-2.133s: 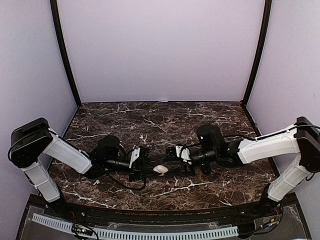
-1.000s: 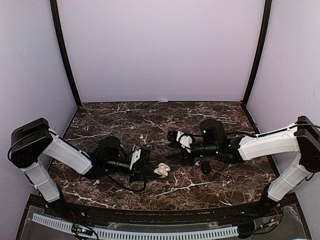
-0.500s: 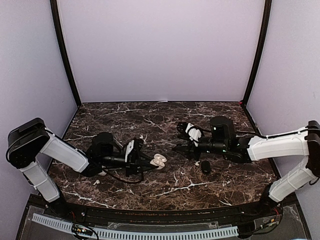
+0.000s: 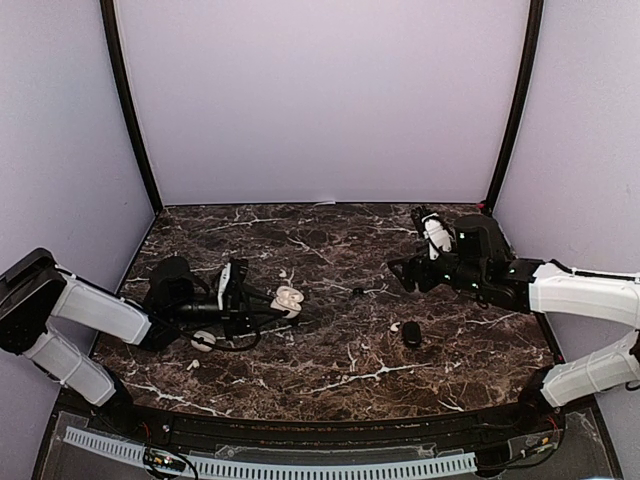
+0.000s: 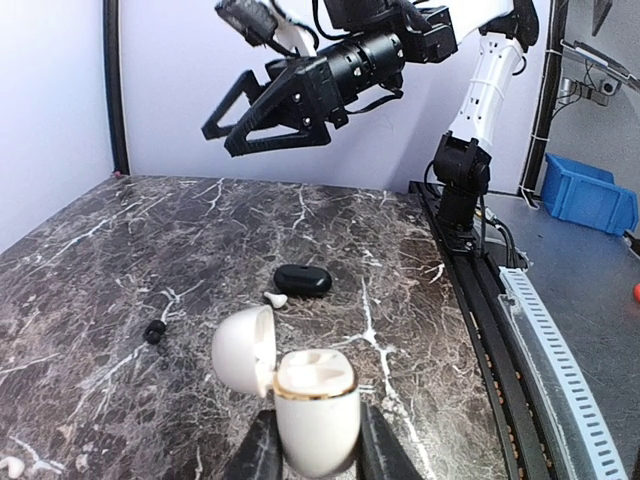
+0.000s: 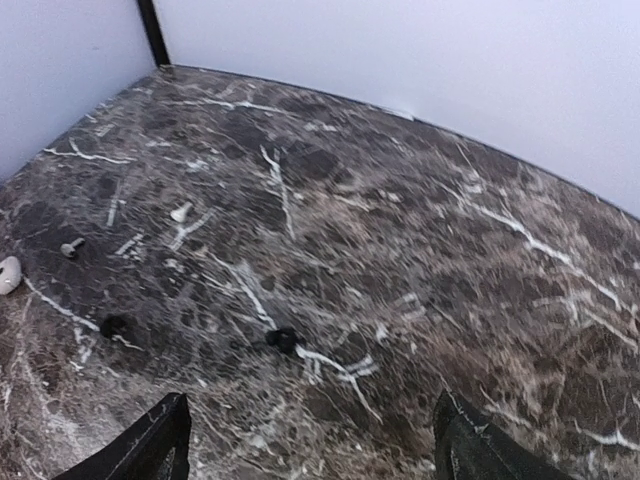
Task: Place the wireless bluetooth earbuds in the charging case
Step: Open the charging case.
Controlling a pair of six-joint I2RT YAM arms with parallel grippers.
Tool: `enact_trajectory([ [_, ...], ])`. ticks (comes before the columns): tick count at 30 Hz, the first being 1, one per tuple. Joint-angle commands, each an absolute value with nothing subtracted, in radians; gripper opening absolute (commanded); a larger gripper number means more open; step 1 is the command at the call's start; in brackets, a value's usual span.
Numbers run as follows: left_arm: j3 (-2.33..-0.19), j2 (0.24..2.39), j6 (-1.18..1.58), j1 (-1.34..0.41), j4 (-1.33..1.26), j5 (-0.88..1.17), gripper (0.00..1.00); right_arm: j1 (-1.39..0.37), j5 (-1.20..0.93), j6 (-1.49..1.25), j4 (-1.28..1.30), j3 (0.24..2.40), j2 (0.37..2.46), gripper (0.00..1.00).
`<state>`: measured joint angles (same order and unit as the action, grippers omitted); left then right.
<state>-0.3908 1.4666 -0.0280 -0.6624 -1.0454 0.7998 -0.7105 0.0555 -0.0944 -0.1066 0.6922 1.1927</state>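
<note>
The open case (image 4: 288, 298) is left of the shut case (image 4: 411, 334), an earbud (image 4: 394, 326) just beside the latter.

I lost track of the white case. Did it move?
Yes. The white charging case went left and toward the back wall, farther from the black case.

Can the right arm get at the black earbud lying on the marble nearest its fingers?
Probably yes. The black earbud lies alone on the marble table, nothing touching or covering it, and the right gripper hangs near it, fingers spread wide and empty. It is tiny, though.
</note>
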Motion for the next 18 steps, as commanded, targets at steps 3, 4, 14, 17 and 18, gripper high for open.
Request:
enact_trajectory([
  [3,-0.342,1.375,-0.003,-0.635,-1.073,0.713,0.19,-0.685,0.123,-0.250,0.080,0.759,1.226,0.78],
  [4,-0.336,1.371,0.005,-0.632,-1.084,0.698,0.19,-0.684,0.119,-0.263,0.082,0.761,1.224,0.76],
  [14,-0.307,1.368,0.086,-0.569,-1.135,0.673,0.18,-0.684,0.053,-0.290,0.266,0.852,1.310,0.62],
  [17,-0.307,1.372,0.073,-0.569,-1.135,0.682,0.18,-0.686,0.054,-0.290,0.372,0.884,1.334,0.62],
  [18,-0.307,1.373,0.066,-0.569,-1.135,0.685,0.18,-0.688,0.048,-0.290,0.407,0.894,1.341,0.62],
])
